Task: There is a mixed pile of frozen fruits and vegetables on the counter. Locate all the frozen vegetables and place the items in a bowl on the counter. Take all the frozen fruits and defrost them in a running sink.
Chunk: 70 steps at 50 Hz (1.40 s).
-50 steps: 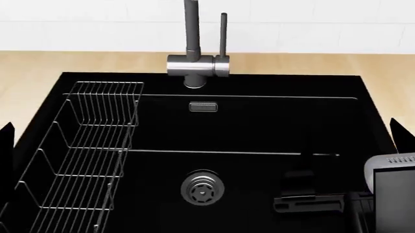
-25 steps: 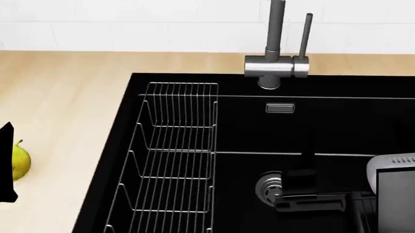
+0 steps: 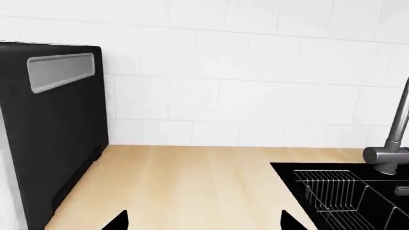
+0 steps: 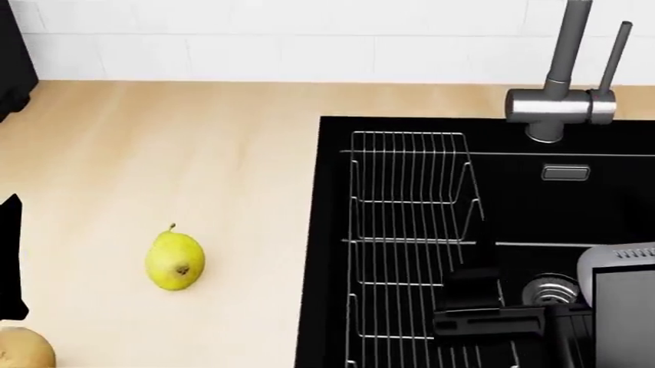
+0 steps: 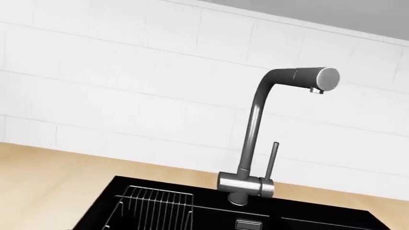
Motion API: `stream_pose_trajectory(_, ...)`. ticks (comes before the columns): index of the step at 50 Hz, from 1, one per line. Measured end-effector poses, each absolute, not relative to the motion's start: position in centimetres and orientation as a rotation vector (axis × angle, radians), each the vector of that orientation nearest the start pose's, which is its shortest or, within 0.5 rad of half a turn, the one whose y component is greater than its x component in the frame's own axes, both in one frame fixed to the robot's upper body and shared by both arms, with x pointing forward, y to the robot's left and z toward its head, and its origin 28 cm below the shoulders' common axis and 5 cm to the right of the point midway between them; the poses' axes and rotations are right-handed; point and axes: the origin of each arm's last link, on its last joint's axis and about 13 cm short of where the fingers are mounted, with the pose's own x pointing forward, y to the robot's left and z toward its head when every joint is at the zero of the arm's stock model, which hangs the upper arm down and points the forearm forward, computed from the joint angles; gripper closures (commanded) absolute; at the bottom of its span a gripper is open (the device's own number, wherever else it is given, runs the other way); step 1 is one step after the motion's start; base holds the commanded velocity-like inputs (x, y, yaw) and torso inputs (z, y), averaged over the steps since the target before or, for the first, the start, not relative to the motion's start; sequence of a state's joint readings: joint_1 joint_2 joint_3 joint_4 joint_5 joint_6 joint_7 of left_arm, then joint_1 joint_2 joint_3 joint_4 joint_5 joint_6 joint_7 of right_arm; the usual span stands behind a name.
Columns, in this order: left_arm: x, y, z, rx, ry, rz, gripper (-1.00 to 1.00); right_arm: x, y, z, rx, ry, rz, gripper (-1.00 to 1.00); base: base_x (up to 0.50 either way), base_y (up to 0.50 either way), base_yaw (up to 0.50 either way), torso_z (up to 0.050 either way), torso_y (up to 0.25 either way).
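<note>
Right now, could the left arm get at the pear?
Probably yes: the pear lies alone on bare counter, on the left arm's side, with nothing between it and the left tool.

yellow pear (image 4: pixel 175 261), black sink (image 4: pixel 603 207), beige counter (image 4: pixel 153 153)

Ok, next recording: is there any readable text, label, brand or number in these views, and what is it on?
None: no text, label, brand or number shows in any view.
The black appliance has only a blank grey panel.
The faucet, sink, wire rack and drain are unmarked.
The pear, the tan fruit and the counter bear no stickers or print.
</note>
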<state>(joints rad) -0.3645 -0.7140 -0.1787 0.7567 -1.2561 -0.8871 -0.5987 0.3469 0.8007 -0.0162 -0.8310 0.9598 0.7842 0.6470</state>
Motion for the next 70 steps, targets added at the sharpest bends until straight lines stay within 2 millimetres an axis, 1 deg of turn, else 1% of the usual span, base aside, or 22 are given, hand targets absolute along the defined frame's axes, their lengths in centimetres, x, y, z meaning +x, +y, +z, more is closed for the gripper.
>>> stream_pose_trajectory(18, 19.1, 27.0, 21.6, -0.057, -0.045, -0.094, -1.00, 19.0, -15.5, 20.9, -0.170, -0.157, -0.013, -1.00, 0.00, 0.47, 0.00, 0.000, 0.000)
stream_pose_trajectory(53, 19.3, 27.1, 21.5, -0.067, -0.020, -0.096, -1.00, 19.3, -15.2, 20.6, -0.155, -0.127, 0.011, -1.00, 0.00, 0.00, 0.00, 0.000, 0.000)
stream_pose_trajectory(59, 19.2, 27.2, 21.5, -0.055, -0.021, -0.084, -1.00, 19.9, -14.7, 20.7, -0.148, -0.103, 0.056, -1.00, 0.00, 0.00, 0.00, 0.000, 0.000)
stream_pose_trajectory(70, 19.2, 27.3, 21.6, -0.048, -0.028, -0.076, -1.00, 22.0, -13.3, 21.1, -0.134, -0.018, 0.203, -1.00, 0.00, 0.00, 0.00, 0.000, 0.000)
